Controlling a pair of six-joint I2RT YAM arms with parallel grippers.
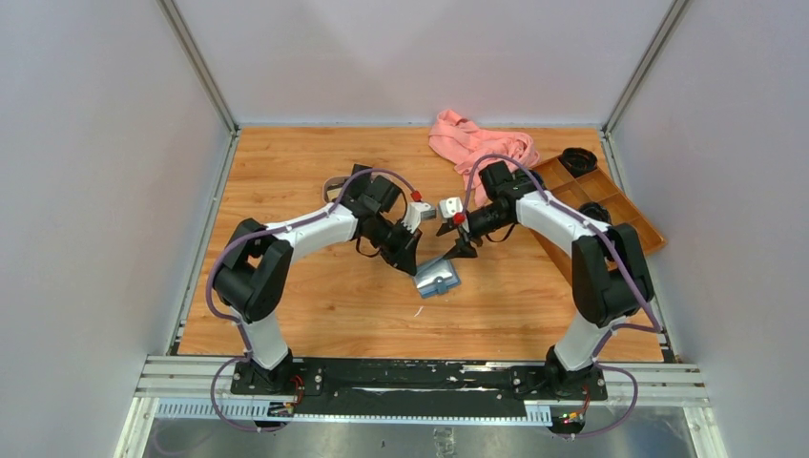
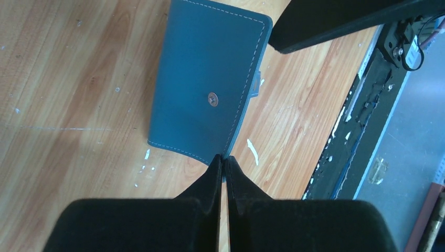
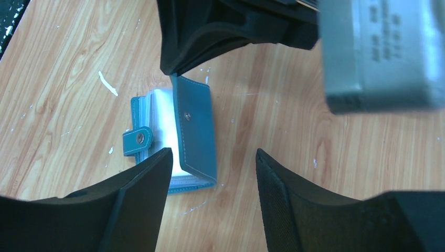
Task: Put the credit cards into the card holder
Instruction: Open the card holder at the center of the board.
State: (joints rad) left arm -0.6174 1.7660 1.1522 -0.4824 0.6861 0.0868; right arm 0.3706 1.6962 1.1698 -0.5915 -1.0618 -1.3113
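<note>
Looking down at the table (image 1: pixel 315 305) and finding the card holder (image 1: pixel 437 277) near its middle, just on the near side of the two arms' tips. Lies partly open: teal cover (image 3: pixel 197 131) with a small round stud raised over pale leaves inside, strap (image 3: pixel 137 140) with its snap sticking out to one side. Meeting the left gripper (image 2: pixel 223 160) at one corner of that cover, fingers (image 2: pixel 204 184) pressed tightly together with no gap, tips touching the stitched edge; cannot tell whether a sliver of the cover is nipped between them. Finding the right gripper (image 3: pixel 214 155) hanging just above the card holder, spread wide and carrying nothing, one finger over the strap side and the other over bare wood beside the cover. Noting, toward the far right corner of the table, a pink cloth (image 1: pixel 477 143) lying bunched up, and just beside it a brown wooden box (image 1: pixel 611 205) with compartments, set at an angle close to the right arm, with a black round thing (image 1: pixel 577 157) at its far end.
</note>
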